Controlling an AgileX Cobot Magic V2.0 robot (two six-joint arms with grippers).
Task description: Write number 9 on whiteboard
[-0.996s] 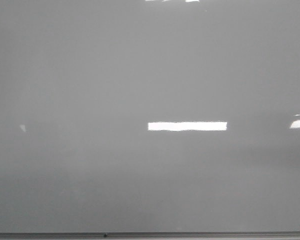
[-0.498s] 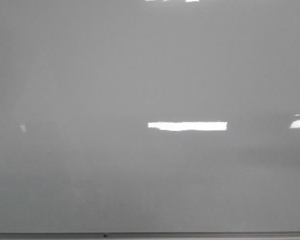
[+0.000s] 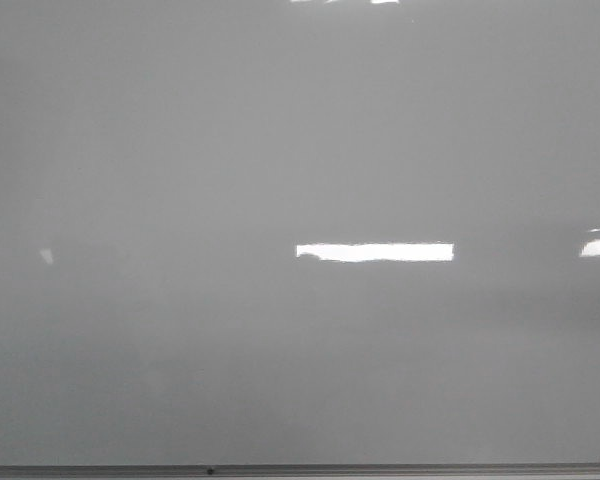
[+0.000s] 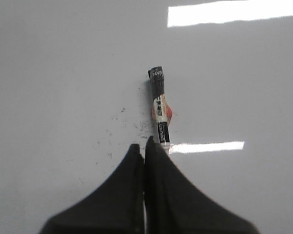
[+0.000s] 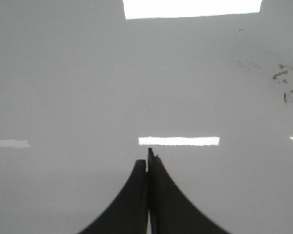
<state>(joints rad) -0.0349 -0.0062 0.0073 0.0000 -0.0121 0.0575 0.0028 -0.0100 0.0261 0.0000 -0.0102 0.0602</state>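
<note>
The left gripper (image 4: 145, 148) has its fingers pressed together, empty, with a marker (image 4: 159, 109) lying on the whiteboard (image 4: 63, 73) just past its tips. The right gripper (image 5: 147, 163) is likewise pressed together over bare board. No 9 is drawn.

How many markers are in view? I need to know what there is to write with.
1. A black-capped marker lies on the whiteboard, just beyond the closed left gripper. The front and right wrist views show none; others may lie out of frame.
</note>
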